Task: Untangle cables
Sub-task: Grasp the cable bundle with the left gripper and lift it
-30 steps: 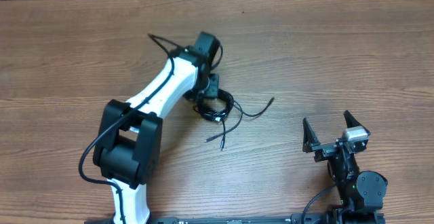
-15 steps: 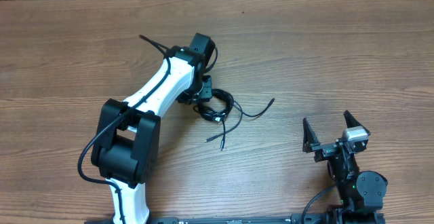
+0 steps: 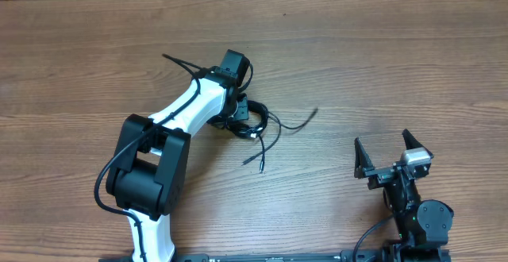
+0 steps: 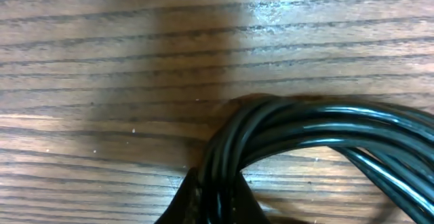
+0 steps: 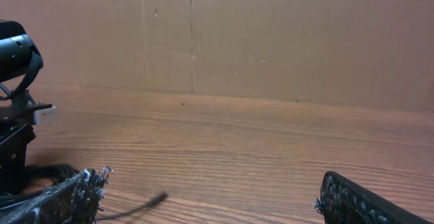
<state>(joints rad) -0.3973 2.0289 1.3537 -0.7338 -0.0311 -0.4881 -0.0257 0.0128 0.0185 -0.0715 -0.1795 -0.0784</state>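
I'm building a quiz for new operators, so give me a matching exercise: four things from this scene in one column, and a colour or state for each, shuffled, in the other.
Column one:
1. left tool
2. right tool
3. cables
4. table

Column two:
A. brown wood grain
B. open, nothing between its fingers
C. black, bunched in loops
D. shut on the bunch

Pairs: 1-D, 2-B, 3-C, 4-A

Glossy black cables (image 4: 305,125) lie on a matt, grained wooden table (image 4: 102,61).
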